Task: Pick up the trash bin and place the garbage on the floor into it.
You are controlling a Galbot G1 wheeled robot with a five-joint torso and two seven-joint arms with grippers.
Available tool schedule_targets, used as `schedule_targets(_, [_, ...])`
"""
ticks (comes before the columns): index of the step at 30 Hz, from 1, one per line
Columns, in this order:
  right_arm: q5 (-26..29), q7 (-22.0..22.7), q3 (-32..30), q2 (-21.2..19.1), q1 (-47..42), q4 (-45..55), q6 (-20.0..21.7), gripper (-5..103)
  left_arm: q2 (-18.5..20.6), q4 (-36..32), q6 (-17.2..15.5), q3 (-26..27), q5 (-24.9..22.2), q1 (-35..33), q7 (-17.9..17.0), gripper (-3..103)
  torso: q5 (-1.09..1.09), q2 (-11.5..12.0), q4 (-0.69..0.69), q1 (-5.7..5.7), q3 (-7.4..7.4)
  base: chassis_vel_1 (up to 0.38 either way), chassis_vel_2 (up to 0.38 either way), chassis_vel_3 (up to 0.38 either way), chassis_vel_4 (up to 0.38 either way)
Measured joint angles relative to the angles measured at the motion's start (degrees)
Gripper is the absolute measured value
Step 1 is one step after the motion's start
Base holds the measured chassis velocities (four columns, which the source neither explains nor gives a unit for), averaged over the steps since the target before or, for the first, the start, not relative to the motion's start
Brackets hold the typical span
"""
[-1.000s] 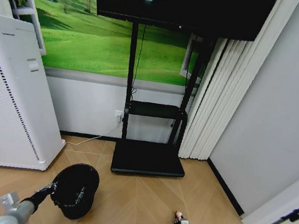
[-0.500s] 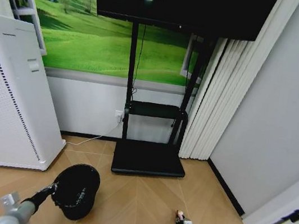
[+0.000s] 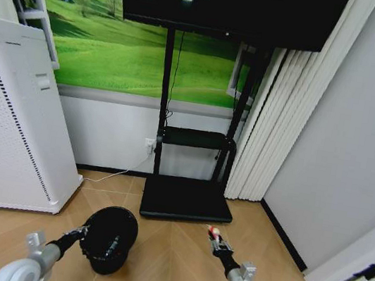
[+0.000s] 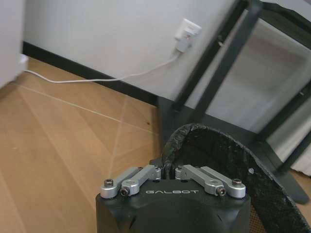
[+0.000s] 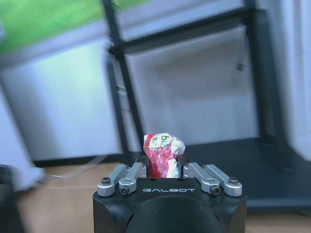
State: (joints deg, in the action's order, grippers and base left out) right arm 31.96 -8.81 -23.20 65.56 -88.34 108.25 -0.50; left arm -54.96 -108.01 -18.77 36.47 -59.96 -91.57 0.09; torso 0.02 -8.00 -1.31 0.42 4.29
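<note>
The trash bin [image 3: 111, 237] is a small round black mesh basket, held above the wooden floor at lower centre-left. My left gripper [image 3: 84, 235] is shut on its near rim; the left wrist view shows the gripper [image 4: 168, 170] clamped on the mesh rim [image 4: 214, 145]. My right gripper [image 3: 214, 234] is raised at centre-right, to the right of the bin, shut on a piece of garbage, a red-and-white wrapper [image 3: 212, 231]. In the right wrist view the crumpled wrapper [image 5: 162, 151] sticks up between the fingers of that gripper [image 5: 163, 167].
A tall white perforated appliance [image 3: 11, 127] stands at the left. A black TV stand [image 3: 185, 197] with a flat base sits against the back wall, with a white cable and wall socket [image 3: 149, 146] beside it. Folded white panels [image 3: 275, 126] and a grey wall close the right.
The right gripper has risen and moved forward with the wrapper. The left arm has carried the bin to the right and a little forward.
</note>
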Motion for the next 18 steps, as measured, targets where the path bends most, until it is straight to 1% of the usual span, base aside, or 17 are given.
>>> schedule_targets(2, [1.7, -1.1, 1.4, -0.3, -2.8, 3.8, 0.1, 28, 1.4, 0.2, -0.3, -3.3, -0.1, 1.7, 1.7, 7, -0.03, 0.0, 0.00, 0.00, 0.00, 0.000, 0.000, 0.000, 0.000])
schedule_targets(3, [1.7, -1.1, 1.4, -0.3, -2.8, 3.8, 0.1, 28, 1.4, 0.2, -0.3, -3.3, -0.1, 1.7, 1.7, 7, -0.03, 0.0, 0.00, 0.00, 0.00, 0.000, 0.000, 0.000, 0.000])
schedule_targets(4, [1.5, -1.9, 2.0, -0.1, -3.5, 4.5, 0.0, 28, 2.0, 0.6, -0.3, -5.0, -0.1, 2.8, 2.3, 7, -0.02, 0.0, -0.01, 0.00, 0.00, 0.000, 0.000, 0.000, 0.000])
schedule_targets(5, [1.0, -2.6, 2.4, 0.3, -4.0, 4.8, -0.5, 28, 2.5, 1.3, -0.3, -7.0, 0.0, 4.2, 2.5, 7, -0.02, 0.0, -0.01, 0.00, 0.00, 0.000, 0.000, 0.000, 0.000])
schedule_targets(6, [1.0, -2.6, 2.4, 0.3, -4.0, 4.8, -0.5, 28, 2.5, 1.3, -0.3, -7.0, 0.0, 4.2, 2.5, 7, -0.02, 0.0, -0.01, 0.00, 0.00, 0.000, 0.000, 0.000, 0.000])
schedule_targets(8, [0.3, -2.7, 3.2, 1.3, -4.6, 4.8, -0.9, 28, 2.6, 2.8, 0.0, -11.2, -0.1, 7.8, 2.2, 7, 0.00, 0.0, 0.00, 0.00, 0.00, 0.000, 0.000, 0.000, 0.000])
schedule_targets(9, [0.3, -2.7, 3.2, 1.3, -4.6, 4.8, -0.9, 28, 2.6, 2.8, 0.0, -11.2, -0.1, 7.8, 2.2, 7, 0.00, 0.0, 0.00, 0.00, 0.00, 0.000, 0.000, 0.000, 0.000])
schedule_targets(10, [0.1, -2.8, 3.5, 1.7, -5.3, 4.6, -1.0, 28, 1.8, 3.9, 0.4, -14.0, -0.5, 10.6, 1.9, 7, 0.00, 0.0, 0.00, 0.00, 0.00, 0.000, 0.000, 0.000, 0.000])
schedule_targets(11, [0.1, -2.8, 3.5, 1.7, -5.3, 4.6, -1.0, 28, 1.8, 3.9, 0.4, -14.0, -0.5, 10.6, 1.9, 7, 0.00, 0.0, 0.00, 0.00, 0.00, 0.000, 0.000, 0.000, 0.000])
schedule_targets(13, [-0.3, -3.4, 3.8, 1.7, -6.2, 4.5, -1.6, 28, 0.8, 5.7, 0.8, -17.8, -0.6, 14.1, 1.7, 7, -0.02, 0.0, -0.01, 0.00, 0.01, 0.000, 0.000, 0.000, 0.000])
schedule_targets(15, [-0.6, -3.8, 3.9, 1.3, -7.3, 5.3, -1.6, 28, -0.7, 9.2, 1.6, -22.1, 1.5, 18.2, 2.6, 7, -0.02, 0.0, -0.01, 0.00, 0.01, 0.000, 0.000, 0.000, 0.000])
schedule_targets(16, [-0.6, -3.8, 3.9, 1.3, -7.3, 5.3, -1.6, 28, -0.7, 9.2, 1.6, -22.1, 1.5, 18.2, 2.6, 7, -0.02, 0.0, -0.01, 0.00, 0.01, 0.000, 0.000, 0.000, 0.000])
schedule_targets(18, [-0.3, -3.9, 4.1, 1.1, -7.9, 6.5, -1.4, 28, -1.4, 11.1, 1.6, -24.9, 2.6, 20.6, 3.1, 7, -0.01, 0.0, -0.02, 0.00, 0.01, 0.000, 0.000, 0.000, 0.000])
